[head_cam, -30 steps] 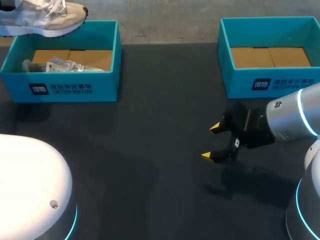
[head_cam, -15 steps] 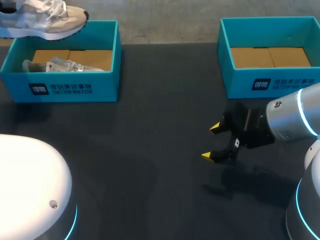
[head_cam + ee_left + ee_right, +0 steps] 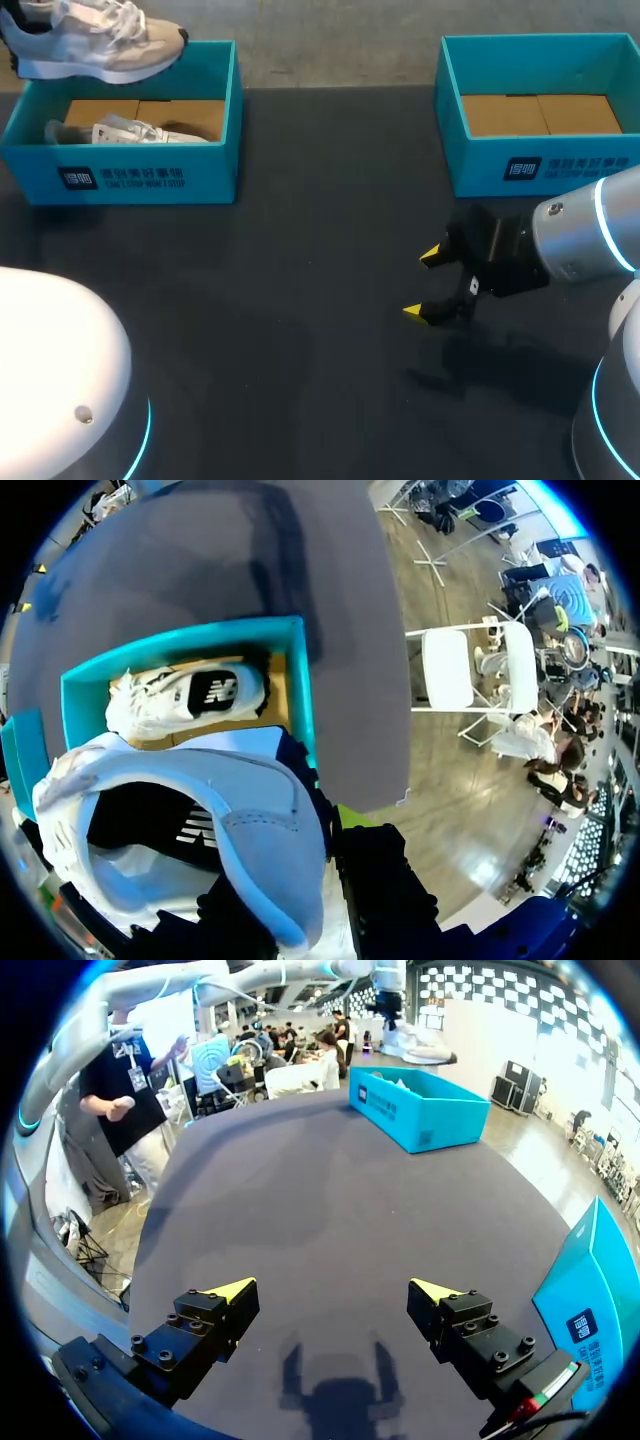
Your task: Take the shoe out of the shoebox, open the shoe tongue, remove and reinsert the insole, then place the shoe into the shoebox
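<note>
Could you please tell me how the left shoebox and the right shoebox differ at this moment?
The left shoebox has a pale shoe lying inside it; the right shoebox shows only its bare brown floor. A second shoe hangs above the left shoebox's far rim; nothing hangs above the right shoebox. Both are teal, open-topped, with black print on the front.

black print stands on the front wall of the left shoebox (image 3: 120, 178): a small square mark, then a row of characters with a finer line beneath, too small to make out. the right shoebox (image 3: 540, 168) bears the same. in the left wrist view a white letter logo sits on a black patch on the boxed shoe (image 3: 185, 695), another on the lifted shoe (image 3: 200, 825).
</note>
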Robot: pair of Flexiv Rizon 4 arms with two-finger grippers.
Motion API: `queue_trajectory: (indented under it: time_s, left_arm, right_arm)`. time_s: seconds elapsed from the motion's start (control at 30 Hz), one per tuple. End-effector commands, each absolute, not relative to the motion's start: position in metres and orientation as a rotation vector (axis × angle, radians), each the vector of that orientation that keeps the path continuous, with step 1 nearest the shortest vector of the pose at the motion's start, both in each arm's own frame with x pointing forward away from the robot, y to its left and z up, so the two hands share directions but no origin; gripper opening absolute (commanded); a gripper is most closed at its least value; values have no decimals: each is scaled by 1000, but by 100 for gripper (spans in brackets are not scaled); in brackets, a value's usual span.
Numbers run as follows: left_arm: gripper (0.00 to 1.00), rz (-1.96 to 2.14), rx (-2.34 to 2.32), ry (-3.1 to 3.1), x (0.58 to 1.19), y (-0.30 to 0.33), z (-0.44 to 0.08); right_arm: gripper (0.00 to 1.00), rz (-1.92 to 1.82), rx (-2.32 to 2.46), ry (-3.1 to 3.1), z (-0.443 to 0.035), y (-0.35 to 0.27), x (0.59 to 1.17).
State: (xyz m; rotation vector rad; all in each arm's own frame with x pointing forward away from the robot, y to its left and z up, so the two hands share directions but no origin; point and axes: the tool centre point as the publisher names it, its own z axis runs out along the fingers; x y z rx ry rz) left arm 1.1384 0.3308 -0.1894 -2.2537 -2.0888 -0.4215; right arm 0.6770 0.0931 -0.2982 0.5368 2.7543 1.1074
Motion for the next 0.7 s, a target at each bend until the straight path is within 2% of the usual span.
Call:
queue_trajectory:
  time_s: [0.03,0.7]
  left_arm:
    - [0,-365,-2257,-2093,1159,331,-204]
    - [0,-458,-2290,-2074,1187,309,-260]
  right_arm:
    - [100,1104,539,2753,-298,94,676]
    - [100,1104,539,2753,-298,94,676]
